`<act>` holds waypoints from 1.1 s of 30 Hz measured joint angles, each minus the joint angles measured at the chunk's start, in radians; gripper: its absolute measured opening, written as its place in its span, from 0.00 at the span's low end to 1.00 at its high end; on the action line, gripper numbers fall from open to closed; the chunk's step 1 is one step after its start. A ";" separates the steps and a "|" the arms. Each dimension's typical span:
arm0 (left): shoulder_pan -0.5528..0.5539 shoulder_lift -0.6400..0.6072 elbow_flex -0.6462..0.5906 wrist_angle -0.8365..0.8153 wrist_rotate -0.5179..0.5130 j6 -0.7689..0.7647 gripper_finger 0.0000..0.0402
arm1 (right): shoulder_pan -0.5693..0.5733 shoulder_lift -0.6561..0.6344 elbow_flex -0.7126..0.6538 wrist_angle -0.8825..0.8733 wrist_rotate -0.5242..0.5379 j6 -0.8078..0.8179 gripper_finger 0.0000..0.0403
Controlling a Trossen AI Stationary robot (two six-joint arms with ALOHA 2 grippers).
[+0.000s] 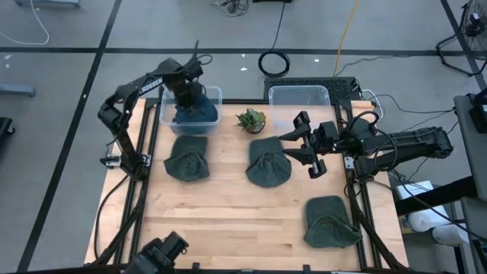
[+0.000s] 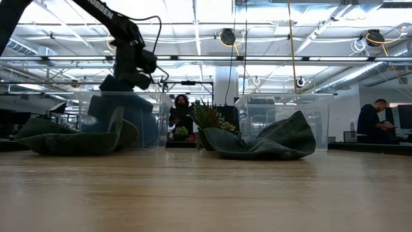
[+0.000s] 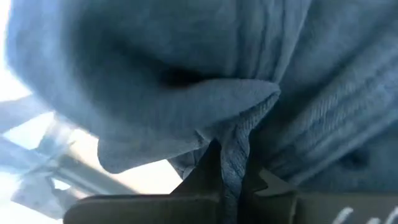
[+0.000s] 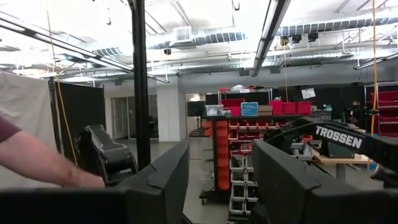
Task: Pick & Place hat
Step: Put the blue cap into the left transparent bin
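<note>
Four hats: three on the table (image 1: 228, 221), one (image 1: 196, 114) pinched by the left gripper (image 1: 186, 97) inside the far-left bin (image 1: 214, 94). Right gripper (image 1: 304, 144) hovers part-open, empty.

Plant (image 1: 251, 119) blocks gap btwn bins; left bin (image 1: 214, 94) filled w/ hat (image 1: 199, 114); right bin (image 1: 298, 93) open; front-left table (image 1: 221, 221) free

Light comes from ceiling strips (image 2: 193, 32) overhead, bright and even. From above, the table (image 1: 228, 213) is evenly lit with soft, short shadows under each hat (image 1: 187, 161). At table height the ceiling glares white and the near tabletop is blurred. In the left wrist view, blue cloth (image 3: 236, 87) fills the picture, soft and out of focus, with blown-out white behind. The right wrist view is clear; its fingers (image 4: 168, 180) show dark.
</note>
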 joint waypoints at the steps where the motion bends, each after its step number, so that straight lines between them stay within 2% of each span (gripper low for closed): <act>1: 0.000 0.000 -0.020 0.022 0.000 -0.014 0.00 | 0.000 0.000 0.000 0.000 0.000 0.000 0.40; 11: -0.005 -0.003 -0.164 0.174 -0.010 -0.093 0.00 | 0.000 0.000 0.000 0.000 0.000 0.000 0.40; 17: -0.003 -0.002 -0.177 0.185 -0.016 -0.133 0.04 | 0.000 0.000 0.000 0.000 -0.003 0.000 0.40; 25: -0.003 -0.002 -0.174 0.173 0.003 -0.149 0.22 | 0.000 0.000 0.000 -0.003 -0.004 0.000 0.40; 33: -0.003 -0.002 -0.098 0.154 0.025 -0.161 0.52 | 0.000 0.000 0.000 -0.004 -0.008 0.000 0.40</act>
